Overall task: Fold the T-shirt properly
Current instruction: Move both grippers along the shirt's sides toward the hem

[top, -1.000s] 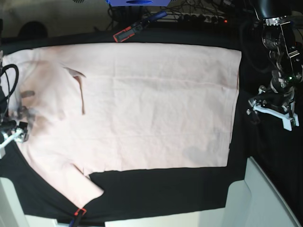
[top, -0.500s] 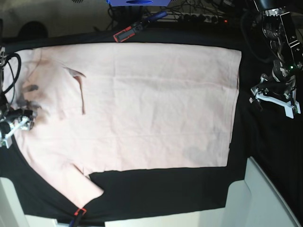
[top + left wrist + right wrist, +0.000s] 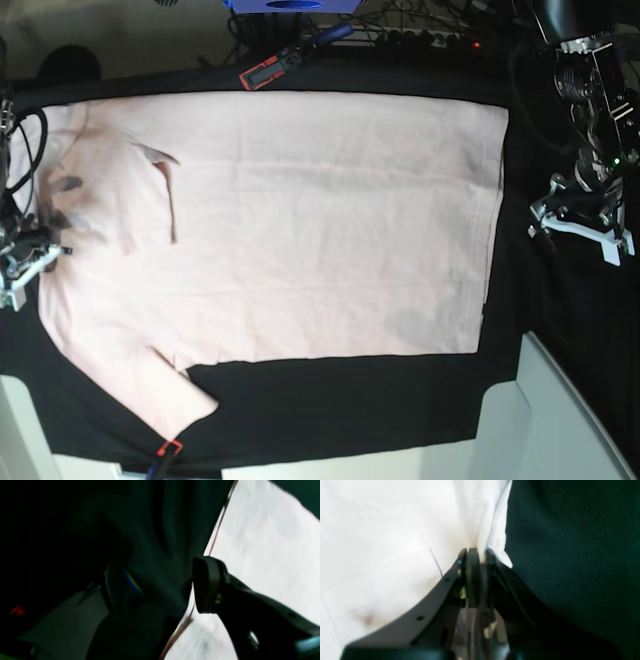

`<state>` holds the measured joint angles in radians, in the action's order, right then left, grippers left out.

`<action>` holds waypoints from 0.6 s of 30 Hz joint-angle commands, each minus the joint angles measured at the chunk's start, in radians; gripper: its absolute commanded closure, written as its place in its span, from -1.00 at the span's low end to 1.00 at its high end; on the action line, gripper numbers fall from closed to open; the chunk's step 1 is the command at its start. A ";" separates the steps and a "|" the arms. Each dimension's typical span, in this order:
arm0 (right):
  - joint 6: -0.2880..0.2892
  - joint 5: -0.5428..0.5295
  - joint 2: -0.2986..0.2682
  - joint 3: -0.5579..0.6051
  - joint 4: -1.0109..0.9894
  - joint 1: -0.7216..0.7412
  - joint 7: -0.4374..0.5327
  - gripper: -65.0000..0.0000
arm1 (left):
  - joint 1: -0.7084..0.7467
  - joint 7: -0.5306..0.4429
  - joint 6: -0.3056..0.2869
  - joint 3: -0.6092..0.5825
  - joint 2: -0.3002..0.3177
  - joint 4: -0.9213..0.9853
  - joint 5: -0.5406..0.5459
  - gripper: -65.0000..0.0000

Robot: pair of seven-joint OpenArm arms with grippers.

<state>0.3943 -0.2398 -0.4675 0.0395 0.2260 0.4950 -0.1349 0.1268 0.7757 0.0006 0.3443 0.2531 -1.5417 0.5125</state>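
The pale pink T-shirt [image 3: 300, 220] lies spread flat on the black table cloth [image 3: 350, 400], plain side up, with one sleeve at the lower left and a small fold near the left end. My right gripper [image 3: 25, 262] is at the shirt's left edge. In the right wrist view the right gripper [image 3: 480, 555] is shut on that edge of the T-shirt [image 3: 395, 530]. My left gripper [image 3: 580, 222] hovers over black cloth just right of the shirt's hem. In the left wrist view the left gripper [image 3: 157, 587] is open and empty, with the T-shirt [image 3: 262, 542] beside it.
A red-and-black clamp [image 3: 262, 72] sits at the table's back edge and another clamp [image 3: 166, 449] at the front left. White panels stand at the front right [image 3: 560, 420] and front left [image 3: 20, 430]. Cables lie along the back.
My right gripper has shifted slightly back and right along the shirt's left edge. My left gripper has shifted back and then forward a little beside the hem. The shirt has barely moved.
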 commanded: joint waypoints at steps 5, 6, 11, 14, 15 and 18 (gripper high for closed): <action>-0.007 0.012 -0.012 0.003 0.002 -0.003 -0.035 0.97 | -0.086 -0.011 0.003 -0.003 0.027 0.102 0.010 -0.53; -0.007 0.012 -0.012 0.003 0.002 -0.005 -0.035 0.97 | -0.100 -0.011 0.003 -0.004 0.027 0.114 0.010 -0.64; -0.005 0.012 -0.012 0.003 0.002 -0.005 -0.035 0.97 | -0.166 -0.011 0.003 0.003 0.027 0.172 0.004 -1.00; -0.005 0.012 -0.012 0.003 0.002 -0.005 -0.035 0.97 | -0.212 -0.011 0.003 0.003 0.030 0.221 0.002 -0.99; -0.005 0.012 -0.012 0.003 0.002 -0.005 -0.035 0.97 | -0.233 -0.011 0.003 -0.001 0.030 0.251 0.001 -0.99; -0.005 0.012 -0.012 0.003 0.002 -0.005 -0.035 0.97 | -0.292 -0.015 0.003 -0.006 0.030 0.353 -0.035 -0.99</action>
<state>0.3923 -0.2470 -0.4675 0.0399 0.2287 0.4843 -0.1253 -0.1493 0.7734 0.0017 0.3363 0.2684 -1.1740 0.4786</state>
